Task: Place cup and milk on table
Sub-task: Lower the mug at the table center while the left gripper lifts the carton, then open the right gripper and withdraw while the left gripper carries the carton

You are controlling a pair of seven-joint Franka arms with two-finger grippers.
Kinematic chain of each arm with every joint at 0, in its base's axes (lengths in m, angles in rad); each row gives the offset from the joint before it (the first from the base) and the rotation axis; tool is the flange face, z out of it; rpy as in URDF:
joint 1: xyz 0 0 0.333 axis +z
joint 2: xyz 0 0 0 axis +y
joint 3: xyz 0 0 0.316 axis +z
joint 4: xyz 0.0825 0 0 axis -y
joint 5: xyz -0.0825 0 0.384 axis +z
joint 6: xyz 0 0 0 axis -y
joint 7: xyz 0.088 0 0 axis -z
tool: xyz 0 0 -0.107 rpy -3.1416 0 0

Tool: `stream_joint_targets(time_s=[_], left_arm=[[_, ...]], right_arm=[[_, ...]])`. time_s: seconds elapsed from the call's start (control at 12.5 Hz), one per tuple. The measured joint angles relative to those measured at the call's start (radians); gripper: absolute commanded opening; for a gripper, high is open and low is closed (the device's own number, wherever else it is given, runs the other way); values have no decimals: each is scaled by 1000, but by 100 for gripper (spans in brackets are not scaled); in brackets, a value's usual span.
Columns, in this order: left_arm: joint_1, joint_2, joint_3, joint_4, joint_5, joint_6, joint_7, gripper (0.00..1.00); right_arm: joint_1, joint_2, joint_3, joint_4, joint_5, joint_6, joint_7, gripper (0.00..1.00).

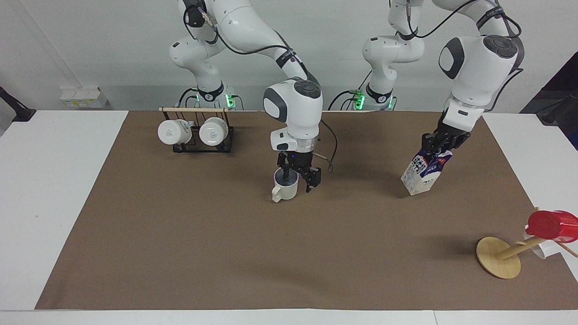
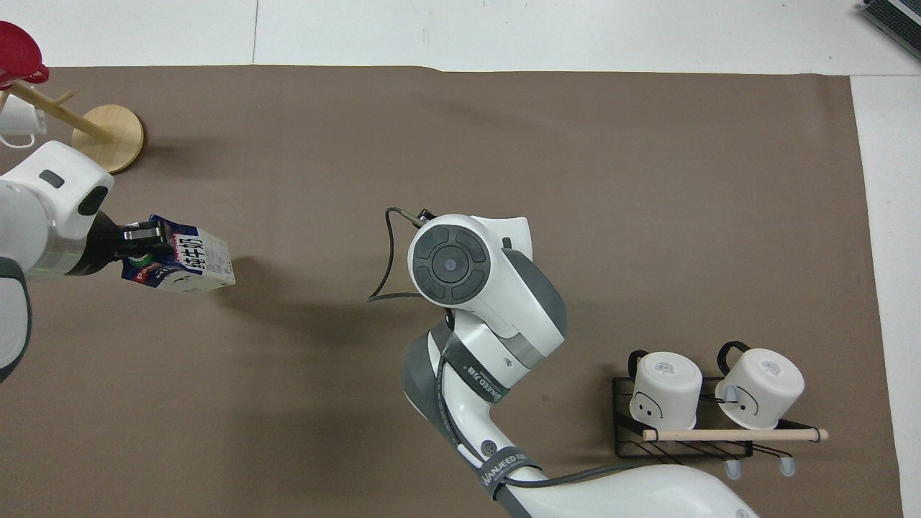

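Observation:
The cream cup (image 1: 285, 188) stands upright on the brown sheet of the table (image 1: 226, 234), near the middle. My right gripper (image 1: 299, 175) is open just above it, one finger over its mouth and the other beside its rim. The right arm's wrist hides the cup in the overhead view. My left gripper (image 1: 439, 145) is shut on the gabled top of the milk (image 1: 422, 174), toward the left arm's end of the table. The carton hangs tilted, with its lowest corner well above the sheet. The overhead view also shows the left gripper (image 2: 140, 234) and the milk (image 2: 188, 257).
A black rack with two white mugs (image 1: 196, 133) stands near the right arm's base; it also shows in the overhead view (image 2: 683, 414). A wooden mug tree (image 1: 499, 257) holding a red cup (image 1: 552, 224) stands farther from the robots than the milk.

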State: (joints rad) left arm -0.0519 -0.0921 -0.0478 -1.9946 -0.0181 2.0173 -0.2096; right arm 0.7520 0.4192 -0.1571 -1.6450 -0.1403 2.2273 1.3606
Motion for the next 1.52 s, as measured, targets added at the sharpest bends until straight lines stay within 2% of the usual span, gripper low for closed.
stream_joint_targets(time_s=[0.48,0.88,1.12,1.52], left_arm=[[-103,0,-4,29,-63,-33,-41,41],[-330,0,-9,39,-66,-11,-257,40],[-432,35,-10,38,-66,61,-353,38],[-453,124,-8,38,-66,135,-365,38]], right_arm=[[-105,-179,-2,5,61,-187,-334,100],[-265,-297,-5,5,94,-350,-713,100],[-377,-345,-8,4,120,-420,-909,100],[-518,-375,-10,4,121,-460,-1136,100]])
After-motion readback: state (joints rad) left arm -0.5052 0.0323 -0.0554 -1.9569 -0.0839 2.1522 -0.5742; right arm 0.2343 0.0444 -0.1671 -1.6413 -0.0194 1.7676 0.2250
